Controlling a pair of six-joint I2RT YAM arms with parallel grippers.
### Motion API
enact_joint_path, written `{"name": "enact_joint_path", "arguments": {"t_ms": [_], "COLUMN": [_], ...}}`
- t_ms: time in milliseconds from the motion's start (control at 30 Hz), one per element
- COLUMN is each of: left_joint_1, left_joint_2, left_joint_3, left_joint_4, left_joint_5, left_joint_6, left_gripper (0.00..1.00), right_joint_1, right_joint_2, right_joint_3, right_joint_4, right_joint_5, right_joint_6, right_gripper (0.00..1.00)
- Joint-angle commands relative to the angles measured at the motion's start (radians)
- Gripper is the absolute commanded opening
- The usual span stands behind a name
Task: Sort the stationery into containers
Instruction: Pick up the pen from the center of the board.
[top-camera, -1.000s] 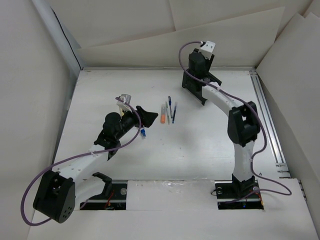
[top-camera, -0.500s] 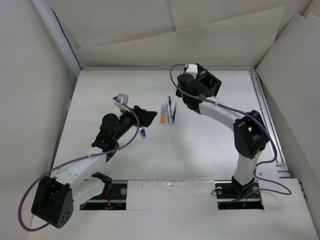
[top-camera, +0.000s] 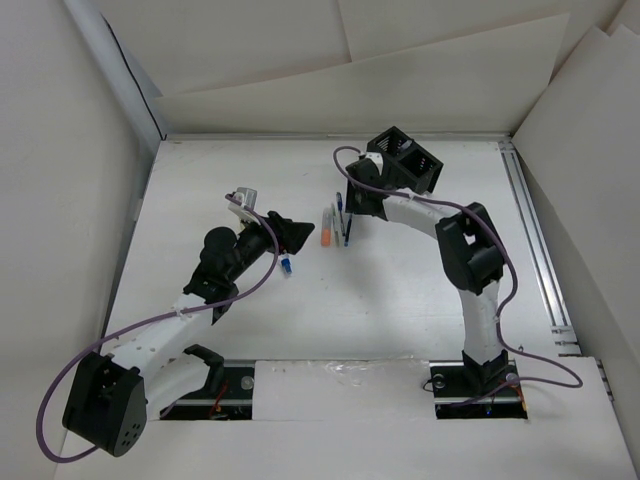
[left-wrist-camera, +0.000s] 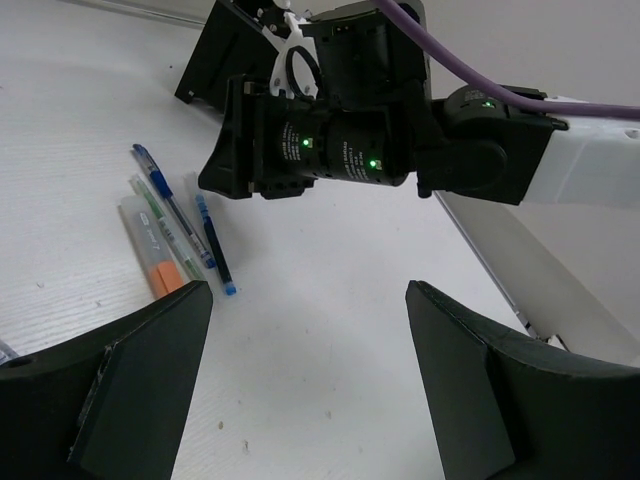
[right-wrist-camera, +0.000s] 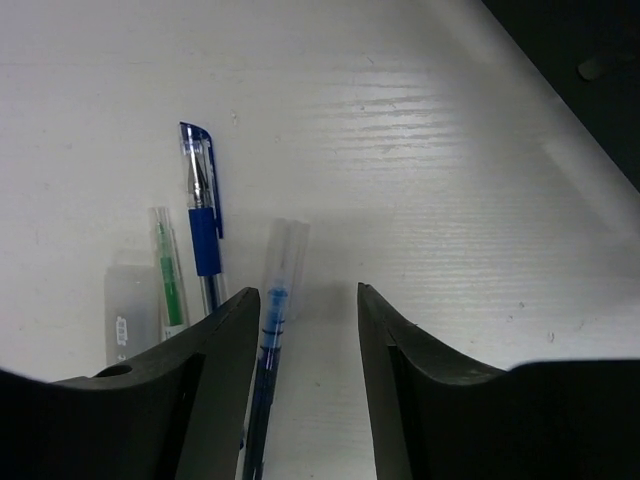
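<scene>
Several pens lie side by side mid-table: a blue clip pen (right-wrist-camera: 203, 215), a green-cored pen (right-wrist-camera: 168, 272), a dark blue pen with a clear cap (right-wrist-camera: 270, 340) and a grey marker with an orange end (left-wrist-camera: 156, 250). My right gripper (right-wrist-camera: 307, 300) hangs open low over them. The dark blue pen runs along the inner edge of its left finger (right-wrist-camera: 215, 380), and nothing is pinched. The black organiser (top-camera: 408, 160) stands behind the right wrist. My left gripper (left-wrist-camera: 308, 300) is open and empty, just left of the pens (top-camera: 336, 220). A stubby blue-white marker (top-camera: 286, 266) lies below it.
White walls close the table at the back and left. A metal rail (top-camera: 535, 235) runs along the right side. The right arm's black wrist (left-wrist-camera: 330, 140) fills the space above the pens in the left wrist view.
The right arm has swung from over the organiser forward and left, down over the pens, leaving the organiser uncovered. The left arm shifted only slightly.
</scene>
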Motion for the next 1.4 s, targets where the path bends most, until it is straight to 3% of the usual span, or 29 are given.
{"name": "enact_joint_path", "arguments": {"t_ms": [0, 67, 367, 500, 533, 633, 1033, 1200, 1367], "left_joint_1": [-0.003, -0.003, -0.003, -0.003, -0.003, -0.003, -0.003, -0.003, -0.003], "left_joint_2": [-0.014, -0.014, 0.015, -0.003, -0.013, -0.013, -0.003, 0.006, 0.006], "left_joint_3": [0.014, 0.014, 0.014, 0.014, 0.014, 0.014, 0.014, 0.014, 0.014], "left_joint_4": [0.051, 0.051, 0.051, 0.051, 0.051, 0.051, 0.051, 0.051, 0.051], "left_joint_5": [0.000, 0.000, 0.011, 0.011, 0.011, 0.011, 0.020, 0.020, 0.020], "left_joint_6": [-0.004, -0.004, -0.004, -0.004, -0.004, -0.004, -0.013, -0.013, -0.013], "left_gripper": [0.75, 0.75, 0.75, 0.75, 0.75, 0.75, 0.75, 0.74, 0.74], "right_joint_1": [-0.016, -0.016, -0.016, -0.016, -0.016, -0.016, -0.035, -0.107, -0.200], "right_joint_2": [0.023, 0.041, 0.098, 0.098, 0.089, 0.048, -0.238, -0.295, -0.188], "right_joint_3": [0.077, 0.093, 0.113, 0.113, 0.100, 0.042, -0.071, 0.043, 0.238], "right_joint_4": [-0.009, -0.032, -0.032, -0.041, -0.050, -0.017, 0.057, 0.082, 0.140], "right_joint_5": [-0.047, -0.047, -0.076, -0.053, -0.041, -0.030, -0.010, 0.059, 0.202], "right_joint_6": [0.025, 0.025, 0.043, 0.062, 0.071, 0.080, 0.071, 0.060, 0.060], "right_gripper": [0.48, 0.43, 0.38, 0.20, 0.09, 0.00, 0.00, 0.00, 0.00]}}
